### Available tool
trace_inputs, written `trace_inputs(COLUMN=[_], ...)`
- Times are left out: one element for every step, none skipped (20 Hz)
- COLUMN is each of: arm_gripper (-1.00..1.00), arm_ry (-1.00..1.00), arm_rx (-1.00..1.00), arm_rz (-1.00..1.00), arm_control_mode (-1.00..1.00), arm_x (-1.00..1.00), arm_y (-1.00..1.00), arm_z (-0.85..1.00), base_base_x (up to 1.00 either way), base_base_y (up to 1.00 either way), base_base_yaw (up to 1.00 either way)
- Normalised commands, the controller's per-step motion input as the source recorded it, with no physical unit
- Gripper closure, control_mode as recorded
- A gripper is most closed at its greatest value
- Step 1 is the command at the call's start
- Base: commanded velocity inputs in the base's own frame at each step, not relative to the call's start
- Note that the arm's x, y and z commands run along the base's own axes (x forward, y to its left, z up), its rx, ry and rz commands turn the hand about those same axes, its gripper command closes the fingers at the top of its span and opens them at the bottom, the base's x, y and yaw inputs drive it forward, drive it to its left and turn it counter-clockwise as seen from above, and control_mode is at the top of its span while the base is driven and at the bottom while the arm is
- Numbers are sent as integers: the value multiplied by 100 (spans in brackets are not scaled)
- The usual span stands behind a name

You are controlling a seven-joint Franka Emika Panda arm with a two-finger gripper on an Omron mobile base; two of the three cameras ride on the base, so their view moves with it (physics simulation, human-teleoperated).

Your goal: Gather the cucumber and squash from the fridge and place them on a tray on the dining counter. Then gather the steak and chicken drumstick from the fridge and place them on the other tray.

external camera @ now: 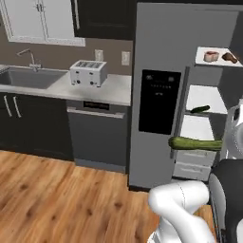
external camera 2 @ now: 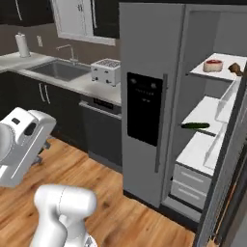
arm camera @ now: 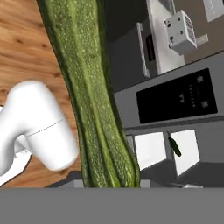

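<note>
My gripper (external camera: 224, 143) at the right edge of the left base view is shut on the end of a long, ribbed, light green squash (external camera: 194, 143). The squash sticks out level to the left, in front of the open fridge (external camera: 161, 57). It runs up the middle of the hand view (arm camera: 94, 100), and the fingertips are hidden there. A small dark green cucumber (external camera: 200, 109) (external camera 2: 195, 126) (arm camera: 175, 146) lies on a middle shelf. On the top shelf sit the red steak (external camera: 211, 56) (external camera 2: 212, 65) and the brown chicken drumstick (external camera: 229, 58) (external camera 2: 235, 68). The trays and dining counter are out of view.
The fridge's right door (external camera 2: 226, 169) stands open at the right base view's right side; its left door with the black dispenser (external camera: 160, 102) is closed. To the left, a counter holds a toaster (external camera: 88, 72) and sink (external camera: 28, 78) above a dishwasher (external camera: 97, 135). Wood floor lies in front.
</note>
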Motion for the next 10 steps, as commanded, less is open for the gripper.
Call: trace_inputs(arm_gripper=[100,100,100,100,100,100,100,100,100,100], arm_ry=[0,0,0,0,0,0,0,0,0,0], arm_rx=[0,0,0,0,0,0,0,0,0,0], arm_rz=[0,0,0,0,0,0,0,0,0,0], arm_control_mode=[100,100,100,100,100,100,100,100,100,100], arm_x=[0,0,0,0,0,0,0,0,0,0], arm_y=[0,0,0,0,0,0,0,0,0,0], arm_z=[0,0,0,0,0,0,0,0,0,0], base_base_x=[24,28,16,6,5,2,1,0,0,0], base_base_y=[-11,-17,-14,-11,-10,-10,-12,-12,-11,-11], base_base_yaw=[99,97,100,100,100,100,100,100,100,100])
